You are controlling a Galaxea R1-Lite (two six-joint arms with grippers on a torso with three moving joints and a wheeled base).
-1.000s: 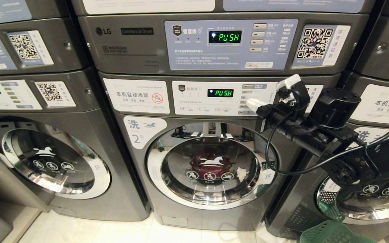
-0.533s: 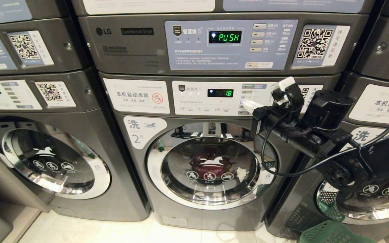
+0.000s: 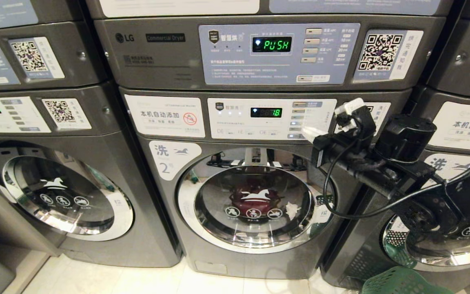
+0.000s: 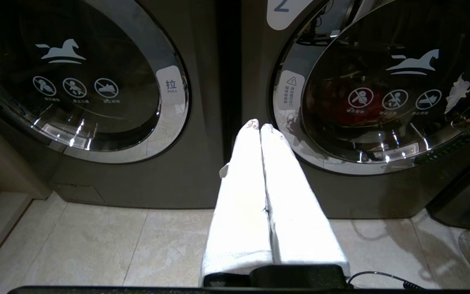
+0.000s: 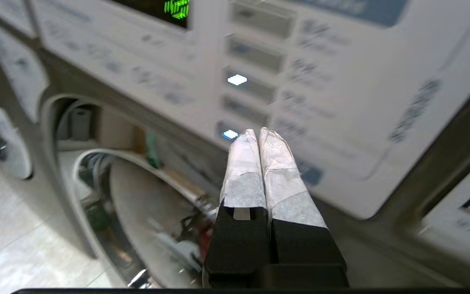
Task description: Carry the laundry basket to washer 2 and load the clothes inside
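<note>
Clothes sit behind washer 2's (image 3: 235, 196) shut door. Our right gripper (image 3: 309, 132), jaws pressed together, hovers by its buttons. We think the light, stiff laundry basket (image 3: 402, 282), right of the washer, lifts best by its rim.

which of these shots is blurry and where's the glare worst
Right wrist view: the control panel behind the shut right gripper is smeared, its print unreadable. Left wrist view: the left gripper is blown out white, with bright streaks on the door of washer 2. Head view: sharp, with reflections in the chrome door ring.
</note>
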